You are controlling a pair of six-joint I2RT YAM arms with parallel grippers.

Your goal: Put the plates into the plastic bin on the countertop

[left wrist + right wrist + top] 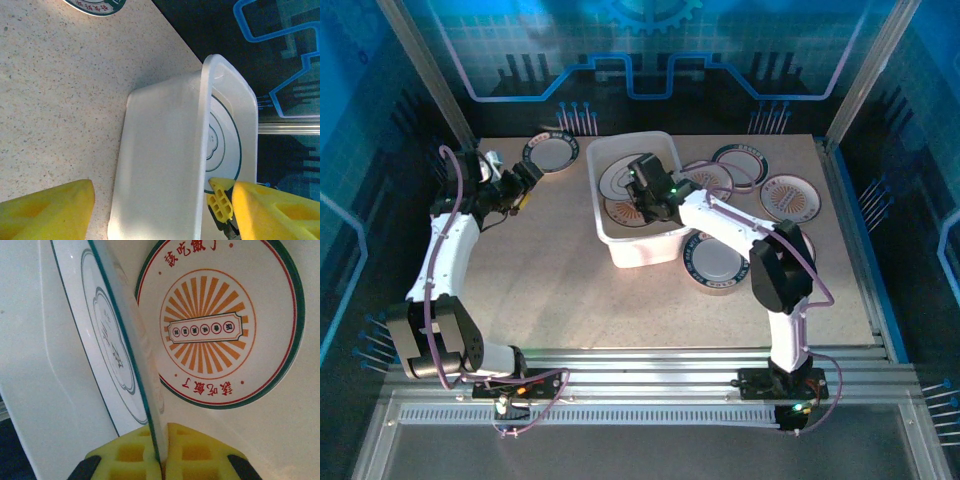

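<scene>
Right gripper [160, 445] clenched on tilted plate [112, 340] rim — inside plastic bin [30, 365] (sunburst plate [210, 325] alongside), left gripper [160, 212] spread over countertop [50, 100]

overhead view, wrist close-ups, sharing bin [645, 248]

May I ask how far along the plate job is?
Done: an orange-patterned plate lies flat in the bin. In hand: the right hand, shut on a green-rimmed plate, holds it tilted inside the bin. Left: at least five plates on the countertop, one by the open left hand.
</scene>
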